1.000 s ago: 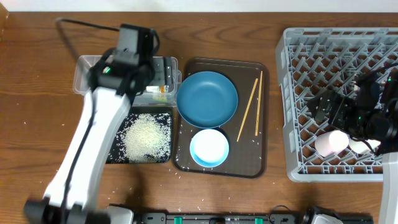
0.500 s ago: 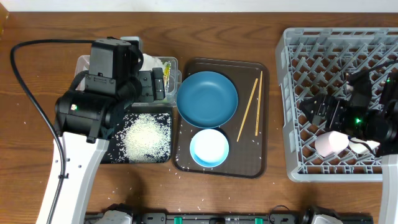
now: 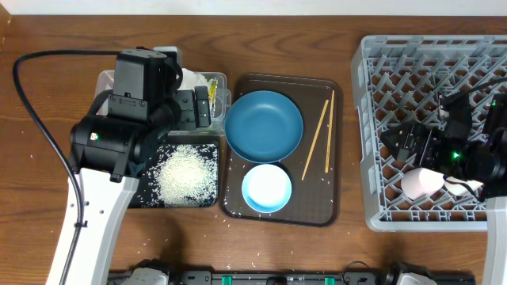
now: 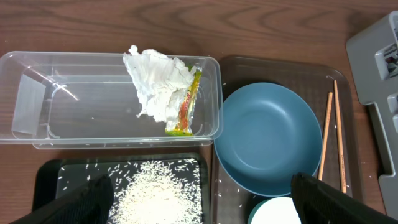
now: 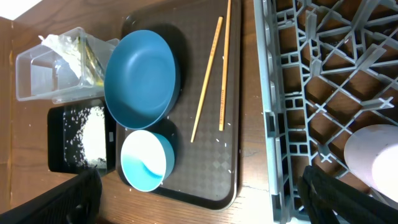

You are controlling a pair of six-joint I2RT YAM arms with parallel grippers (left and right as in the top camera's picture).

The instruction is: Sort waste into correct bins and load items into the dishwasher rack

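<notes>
In the left wrist view the clear tub [image 4: 25,99] holds the crumpled white tissue [image 4: 155,81] and the snack wrapper [image 4: 186,109]. Rice grains [image 4: 155,196] lie heaped in the black tray [image 4: 50,177]. The blue plate [image 3: 264,125], white bowl [image 3: 267,188] and two chopsticks [image 3: 317,146] lie on the brown tray. My left gripper [image 4: 202,202] is open and empty, high above the tub and black tray. My right gripper [image 5: 208,202] is open and empty over the grey rack [image 3: 432,71]. The pink cup [image 3: 420,184] lies in the rack; the white cup [image 3: 466,187] shows partly beside it.
The dark brown serving tray [image 3: 317,210] sits between the bins and the rack. Stray rice grains lie on it and on the wooden table [image 3: 47,182]. A black cable [image 3: 32,71] loops over the table's left side. The rack's pegs stand up around the cups.
My left arm has swung back and risen above the tub and black tray, then held still. My right arm has shifted slightly over the rack. The cups, plate, bowl and chopsticks have not moved.
</notes>
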